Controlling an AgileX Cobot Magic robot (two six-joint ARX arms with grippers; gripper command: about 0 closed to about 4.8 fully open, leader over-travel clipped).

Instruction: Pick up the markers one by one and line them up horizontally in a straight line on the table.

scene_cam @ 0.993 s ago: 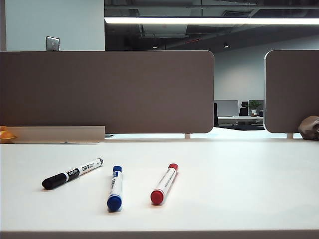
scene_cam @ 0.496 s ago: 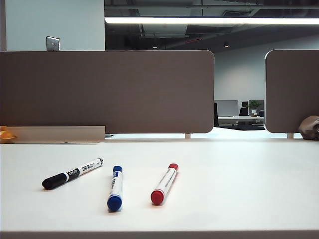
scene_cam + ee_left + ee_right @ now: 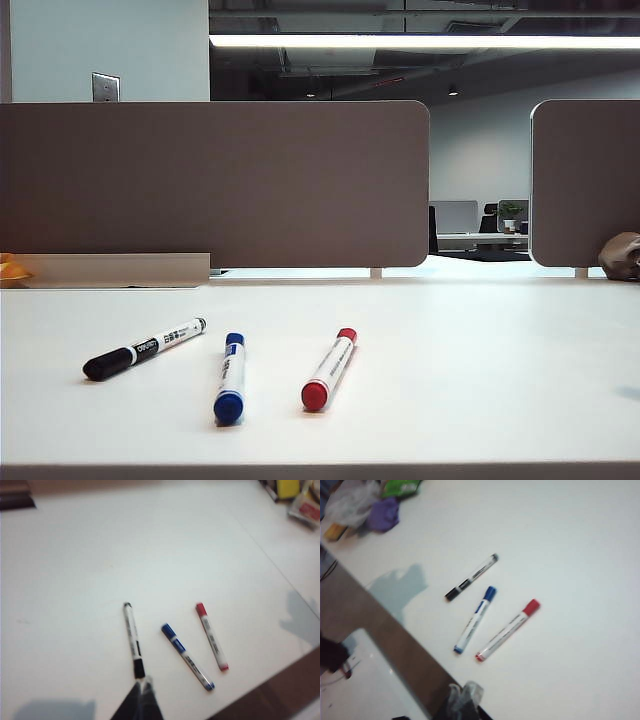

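We see a wide, smooth white table (image 3: 450, 360) with a thin front edge, backed by 2 grey-brown partition panels (image 3: 215, 185) with rounded corners; beyond them lies a dim office under a long ceiling light (image 3: 425, 42).

On the table lie 3 slim, white-barrelled markers with printed labels, none in line with another. The black marker (image 3: 144, 350) is angled, the blue marker (image 3: 230, 377) runs nearly front to back with its fat cap toward the front edge, and the red marker (image 3: 329, 369) leans slightly.

Our left gripper (image 3: 141, 700) hovers above the table with its dark fingers pressed together and holding nothing; the black marker's cap sits just beyond its tips, the blue and red ones farther off to the side. Our right gripper (image 3: 464, 700) hangs over the table's front edge, blurred, pinched together and empty, the red and blue markers lying ahead of it, the black farthest.
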